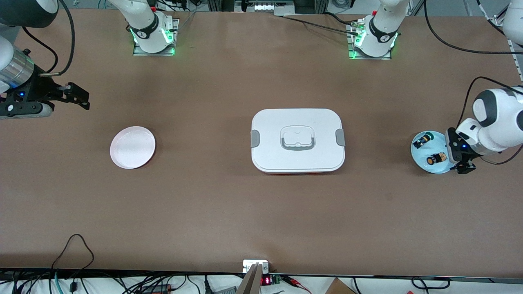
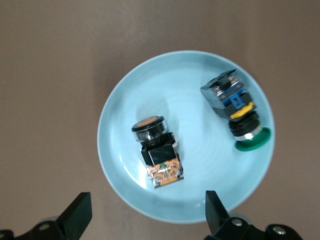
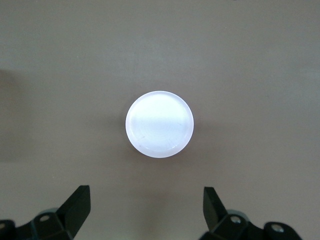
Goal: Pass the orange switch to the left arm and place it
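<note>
The orange switch lies on its side in a light blue plate at the left arm's end of the table. In the left wrist view the orange switch has an orange cap, a black body and an orange end. My left gripper hovers open and empty over that plate's rim; in its wrist view the gripper straddles the rim. The white box sits closed at mid-table. My right gripper is open and empty, held up over the right arm's end.
A black switch with a green cap lies in the same blue plate, beside the orange one. An empty white plate sits toward the right arm's end and shows in the right wrist view. Cables run along the table's near edge.
</note>
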Controlling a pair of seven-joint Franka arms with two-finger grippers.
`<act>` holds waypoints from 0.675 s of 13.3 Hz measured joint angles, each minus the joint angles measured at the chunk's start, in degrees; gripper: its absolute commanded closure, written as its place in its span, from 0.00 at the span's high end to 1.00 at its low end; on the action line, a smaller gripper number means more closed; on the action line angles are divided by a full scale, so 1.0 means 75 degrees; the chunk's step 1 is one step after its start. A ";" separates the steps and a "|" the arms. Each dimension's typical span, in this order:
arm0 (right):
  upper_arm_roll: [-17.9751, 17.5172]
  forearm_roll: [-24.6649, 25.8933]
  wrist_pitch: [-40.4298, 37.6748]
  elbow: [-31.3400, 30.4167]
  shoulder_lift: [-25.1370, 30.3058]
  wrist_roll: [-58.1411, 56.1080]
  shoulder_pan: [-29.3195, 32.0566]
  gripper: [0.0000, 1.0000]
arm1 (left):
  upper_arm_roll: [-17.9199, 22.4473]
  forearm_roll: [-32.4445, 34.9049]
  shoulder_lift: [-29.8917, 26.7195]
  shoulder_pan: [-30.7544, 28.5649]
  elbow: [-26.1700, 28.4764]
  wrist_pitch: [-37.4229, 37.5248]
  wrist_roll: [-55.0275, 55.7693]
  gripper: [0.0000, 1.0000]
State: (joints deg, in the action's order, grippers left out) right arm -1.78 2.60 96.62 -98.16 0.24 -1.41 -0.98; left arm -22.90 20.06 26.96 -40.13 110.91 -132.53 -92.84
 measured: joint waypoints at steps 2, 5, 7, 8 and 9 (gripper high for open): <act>0.0009 0.0000 -0.0151 0.0161 0.0001 -0.0013 0.0010 1.00 | -0.0396 -0.0088 -0.0258 0.0002 -0.0643 0.1674 0.0694 1.00; 0.0011 -0.0002 -0.0302 0.0291 0.0001 -0.0058 0.0017 1.00 | -0.1137 -0.0125 -0.0360 0.0011 -0.1649 0.3805 0.2313 1.00; 0.0012 -0.0008 -0.0315 0.0291 -0.0003 -0.0058 0.0018 1.00 | -0.1711 -0.0129 -0.0365 0.0024 -0.2257 0.5111 0.3759 1.00; 0.0012 -0.0016 -0.0319 0.0291 -0.0006 -0.0058 0.0017 1.00 | -0.1965 -0.0129 -0.0368 0.0036 -0.2505 0.5605 0.4512 1.00; 0.0011 -0.0020 -0.0322 0.0291 -0.0008 -0.0058 0.0016 1.00 | -0.2162 -0.0129 -0.0372 0.0050 -0.2695 0.5965 0.5236 1.00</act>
State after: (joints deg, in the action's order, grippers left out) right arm -1.70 2.45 94.20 -95.98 0.18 -1.84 -0.86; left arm -39.11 19.09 24.18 -39.76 90.70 -87.79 -53.57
